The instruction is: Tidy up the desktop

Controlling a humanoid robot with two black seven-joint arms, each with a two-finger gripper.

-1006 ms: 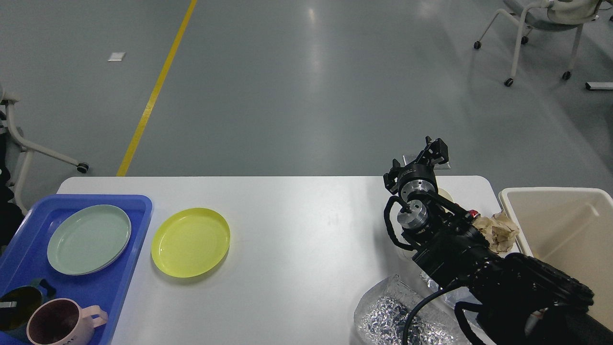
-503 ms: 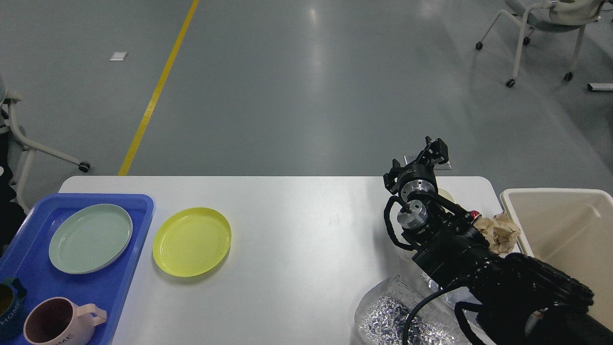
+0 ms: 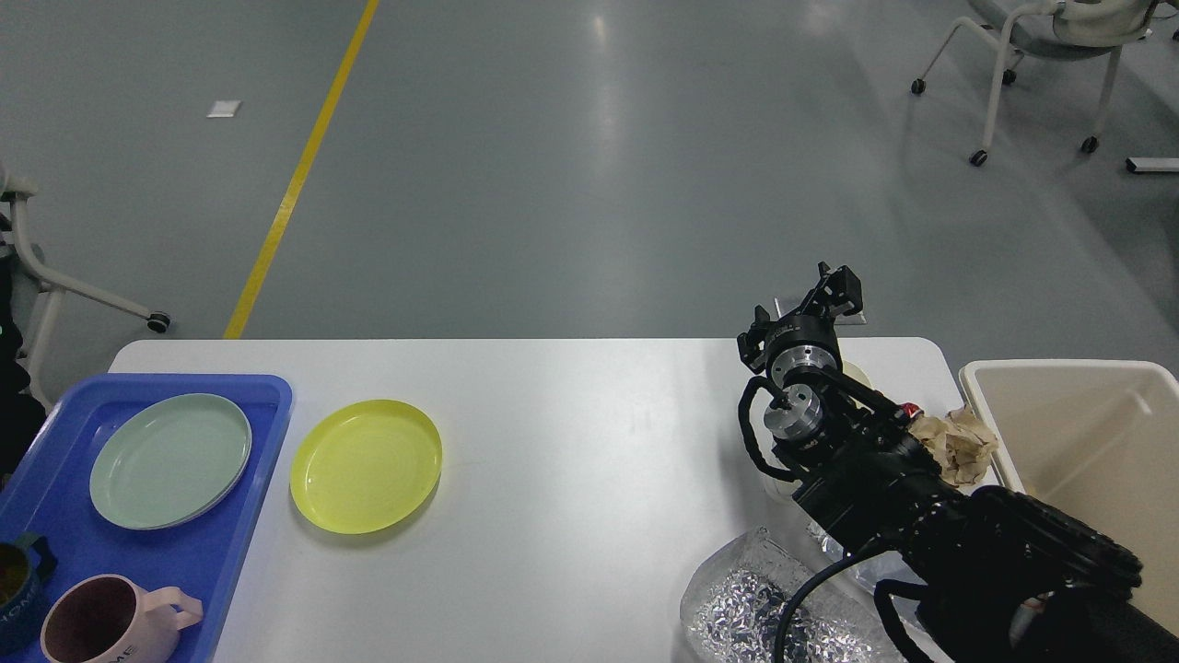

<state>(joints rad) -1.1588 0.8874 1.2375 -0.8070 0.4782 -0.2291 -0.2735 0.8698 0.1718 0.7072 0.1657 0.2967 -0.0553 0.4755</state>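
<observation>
Reaching arm: the right arm (image 3: 921,497) comes in from the lower right and stretches toward the far right part of the desktop (image 3: 571,460).
Right gripper: the right gripper (image 3: 836,290) sits at the arm's far end, above the desktop's far edge; it is small and dark, and its jaws are open.
Left gripper: out of view.
Desktop: white, with rounded corners, filling the lower half of the view.
Tray: a blue tray (image 3: 249,516) lies on the left end of the desktop.
Tray contents: a pale green plate (image 3: 170,460), a pink mug (image 3: 115,622) and a dark mug (image 3: 18,589) cut off by the view's edge.
Yellow plate: a yellow plate (image 3: 366,465) lies flat on the desktop just beside the tray, to its right.
Paper: a crumpled brown paper (image 3: 963,442) lies near the right edge, partly behind the arm.
Foil: a crinkled silver wrapper (image 3: 737,608) lies at the near edge, under the arm.
Bin: a beige bin (image 3: 1087,433) stands just right of the desktop.
</observation>
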